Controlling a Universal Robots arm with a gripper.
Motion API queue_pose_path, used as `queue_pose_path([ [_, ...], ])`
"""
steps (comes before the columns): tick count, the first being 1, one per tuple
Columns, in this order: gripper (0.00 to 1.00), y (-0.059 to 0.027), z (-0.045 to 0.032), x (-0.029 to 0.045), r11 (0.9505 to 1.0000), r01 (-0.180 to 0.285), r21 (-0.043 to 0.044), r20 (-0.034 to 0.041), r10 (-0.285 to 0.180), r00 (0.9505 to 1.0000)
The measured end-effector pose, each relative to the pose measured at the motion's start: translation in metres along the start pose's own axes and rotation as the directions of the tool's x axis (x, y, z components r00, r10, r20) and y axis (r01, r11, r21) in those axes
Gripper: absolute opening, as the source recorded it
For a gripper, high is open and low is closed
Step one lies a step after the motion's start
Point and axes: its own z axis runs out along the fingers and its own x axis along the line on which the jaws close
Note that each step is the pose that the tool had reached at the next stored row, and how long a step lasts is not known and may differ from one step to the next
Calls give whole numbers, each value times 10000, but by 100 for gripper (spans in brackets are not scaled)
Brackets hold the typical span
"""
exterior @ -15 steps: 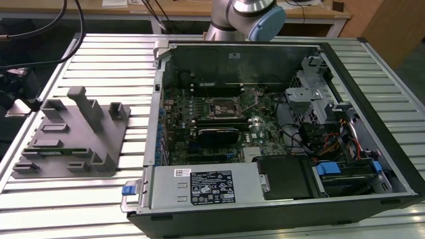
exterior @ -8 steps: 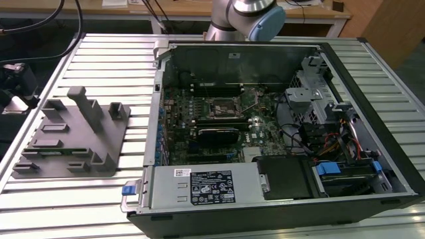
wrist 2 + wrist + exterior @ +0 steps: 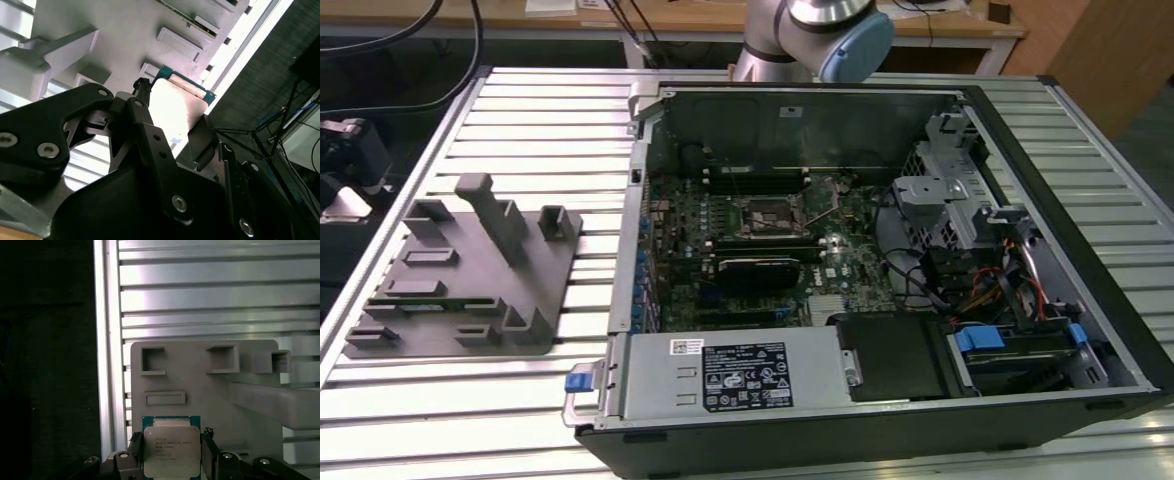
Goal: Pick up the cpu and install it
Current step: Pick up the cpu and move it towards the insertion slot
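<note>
- Evidently, the gripper point(image 3: 172, 442) was clenched on the cpu point(image 3: 171, 455), gripping two opposite edges, probably to spare its metal lid and underside.
- The cpu was held flat well above the table, near the grey fixture tray point(image 3: 200, 390).
- The motherboard socket point(image 3: 762, 213) sat inside the open computer case point(image 3: 854, 125), to the exterior view's right of the tray.

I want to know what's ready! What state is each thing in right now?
Shiny silver square cpu with teal rim, held in the claw.
Black claw, shut on the cpu.
Black computer case, lying flat, side open.
Grey plastic holder tray, square pockets empty in the first wrist view.
</note>
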Motion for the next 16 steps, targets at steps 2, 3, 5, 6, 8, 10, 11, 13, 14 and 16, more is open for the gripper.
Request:
queue_pose_path([
  [2, 55, 1, -22, -1, 10000, 0, 0, 0, 0, 10000],
  [3, 55, 2, -33, -1, 10000, 0, 0, -1, 0, 10000],
  [5, 55, 3, -56, -2, 10000, 0, 0, 0, 0, 10000],
  [6, 55, 4, -67, -2, 10000, 0, 0, 0, 0, 10000],
  [8, 55, 5, -87, -2, 10000, 0, -1, 1, 0, 10000],
  [10, 55, 6, -108, -3, 10000, 0, 0, 0, 0, 10000],
  [11, 55, 7, -117, -3, 10000, 0, 0, 1, 0, 10000],
  [13, 55, 7, -133, -4, 10000, 0, -1, 1, 0, 10000],
  [14, 55, 8, -143, -4, 10000, 0, 0, 1, 0, 10000],
  [16, 55, 9, -163, -4, 10000, 0, 0, 2, 0, 10000],
])
